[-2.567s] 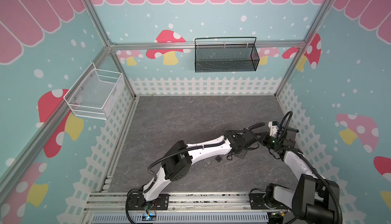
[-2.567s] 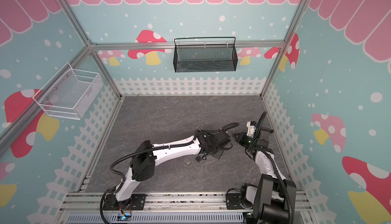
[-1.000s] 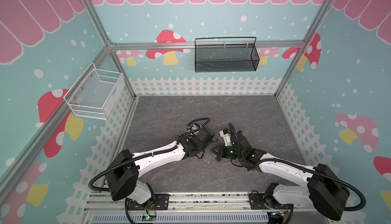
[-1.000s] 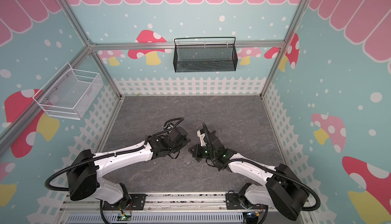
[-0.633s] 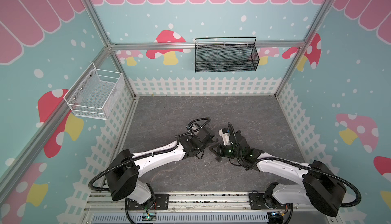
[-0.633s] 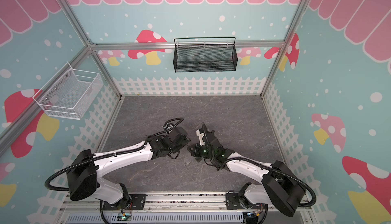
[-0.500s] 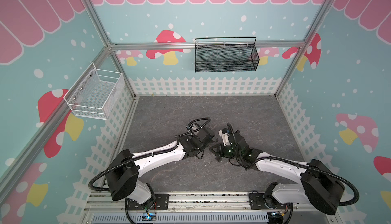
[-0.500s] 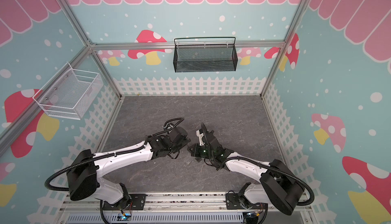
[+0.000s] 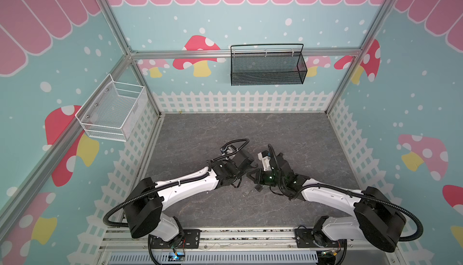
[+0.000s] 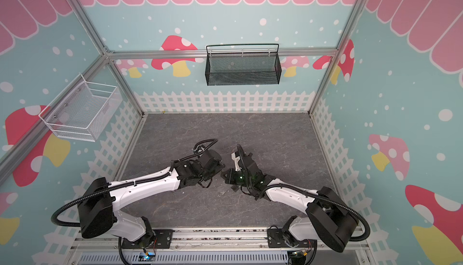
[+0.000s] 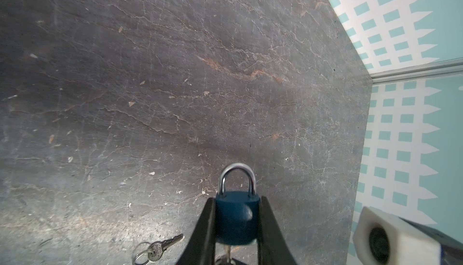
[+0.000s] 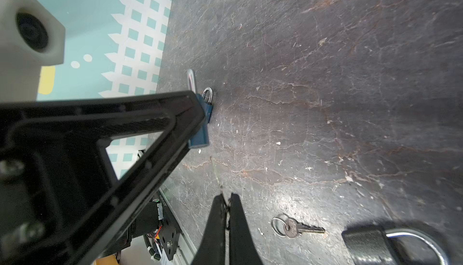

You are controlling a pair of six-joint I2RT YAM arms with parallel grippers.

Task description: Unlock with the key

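Blue padlock faces left wrist, edge-on from right.

The far half of the table is lying open for you, well apart from both arms. At the near middle your left claw and right claw are crowding each other, with a spare key and black padlock lying just beside them.

Left tool: padlock. Right tool: key. On floor: spare key.
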